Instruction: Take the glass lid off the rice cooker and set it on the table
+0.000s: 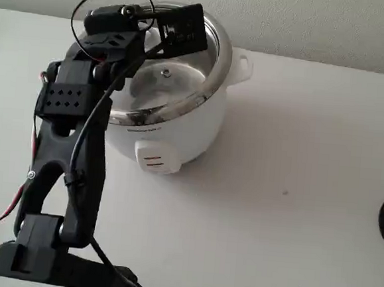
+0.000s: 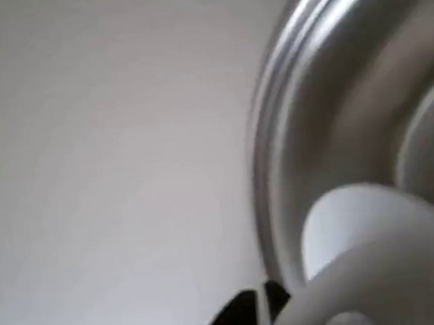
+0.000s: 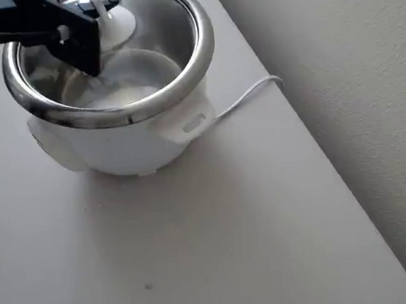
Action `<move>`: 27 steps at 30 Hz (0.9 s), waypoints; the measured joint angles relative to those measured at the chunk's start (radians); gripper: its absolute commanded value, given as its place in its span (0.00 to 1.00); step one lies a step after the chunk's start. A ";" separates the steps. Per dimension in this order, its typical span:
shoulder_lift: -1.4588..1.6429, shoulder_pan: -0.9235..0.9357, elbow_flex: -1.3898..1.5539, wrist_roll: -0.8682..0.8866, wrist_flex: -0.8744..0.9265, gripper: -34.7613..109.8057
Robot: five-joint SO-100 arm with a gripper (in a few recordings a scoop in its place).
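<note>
rice cooker (image 1: 173,125) on the table (image 1: 294,191), glass lid (image 1: 167,82) on it, end effector (image 3: 99,22) above the lid

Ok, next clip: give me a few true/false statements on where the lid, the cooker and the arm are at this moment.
1. The rice cooker stands on the white table. True.
2. The glass lid lies flat on the table beside the cooker. False: it is at the cooker's top, inside the steel rim.
3. The gripper is over the cooker, by the lid's white knob. True.
4. The arm is white. False: it is black.
5. A white cord runs from the cooker toward the table's edge. True.
</note>
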 measured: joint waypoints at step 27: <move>0.348 0.641 0.014 -0.112 0.144 0.24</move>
